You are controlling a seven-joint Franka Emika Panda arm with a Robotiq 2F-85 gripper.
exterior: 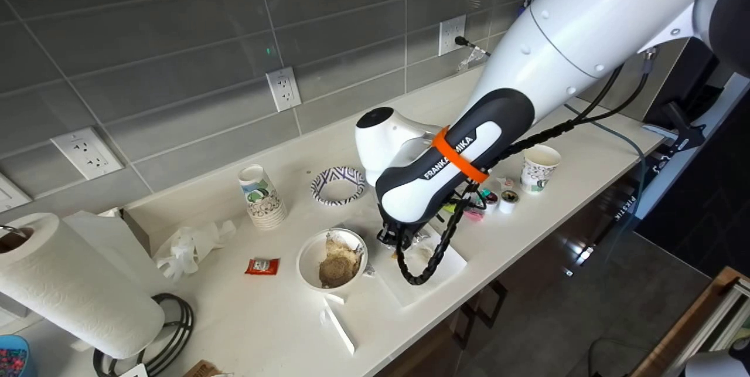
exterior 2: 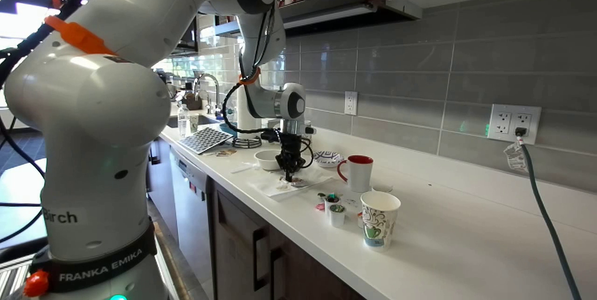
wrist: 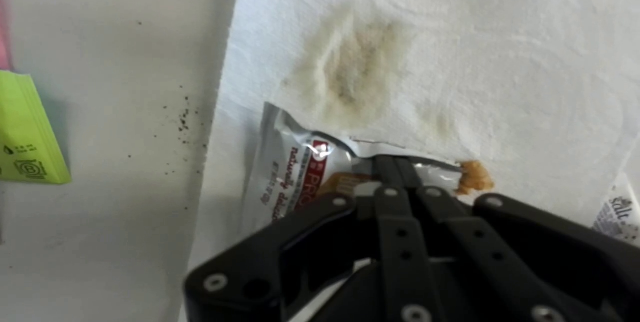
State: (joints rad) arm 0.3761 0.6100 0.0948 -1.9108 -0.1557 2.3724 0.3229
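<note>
Big glare in an exterior view! The window (exterior 2: 18, 24), far beyond and left of the napkin (exterior 2: 275, 190), is burnt to pure white, and the arm (exterior 2: 112, 108) carries a hot, shiny patch left of the napkin. Tiles (exterior 2: 224, 52) well behind the napkin gleam with reflections. Gloom in an exterior view, too: the floor (exterior: 562, 318) to the napkin's right sinks into murk, and the roll (exterior: 88, 289), far to its left, looks stretched at the frame's edge. Wrist view, soft all over: shadow hugging the napkin's left side, glints off the wrapper (wrist: 305, 177) on it, and the gripper (wrist: 397, 163) nearly solid black.
</note>
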